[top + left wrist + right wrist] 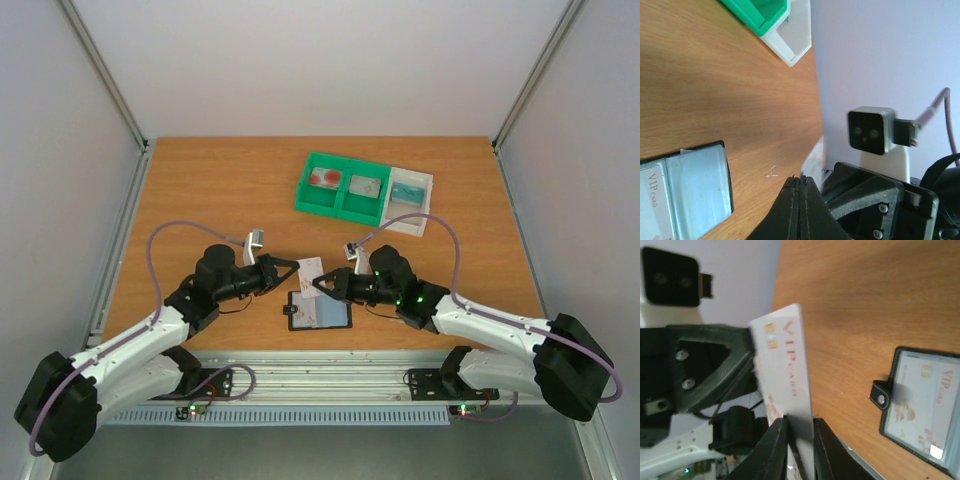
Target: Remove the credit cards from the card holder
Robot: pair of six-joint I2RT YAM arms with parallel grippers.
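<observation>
From above, the black bifold card holder (320,311) with clear grey-blue pockets lies open on the wooden table (220,190) near its front edge, between the two arms. Just above it a whitish plastic card with red lettering, the lifted card (311,269), hangs clear of the table between the left gripper (292,266) and the right gripper (322,284). Farther back, a green compartment tray (338,213) holds a whitish red-marked card (326,179) and a greyish card (365,186) in separate compartments. A white tray (405,222) touching its right side holds a teal card (406,191).

In the left wrist view, the left gripper (800,179) has its fingers pressed together to a hairline. The lifted card (814,155) leaves their tips nearly edge-on. The card holder (700,185) lies flat at lower left.

In the right wrist view, the right gripper (799,422) has its fingers a little apart with the lifted card's (782,370) lower end between them. Whether they press it I cannot tell. The card's far edge sits at the left gripper's (751,347) tip. The card holder (925,405) lies at right, a VIP card showing in its pocket.
</observation>
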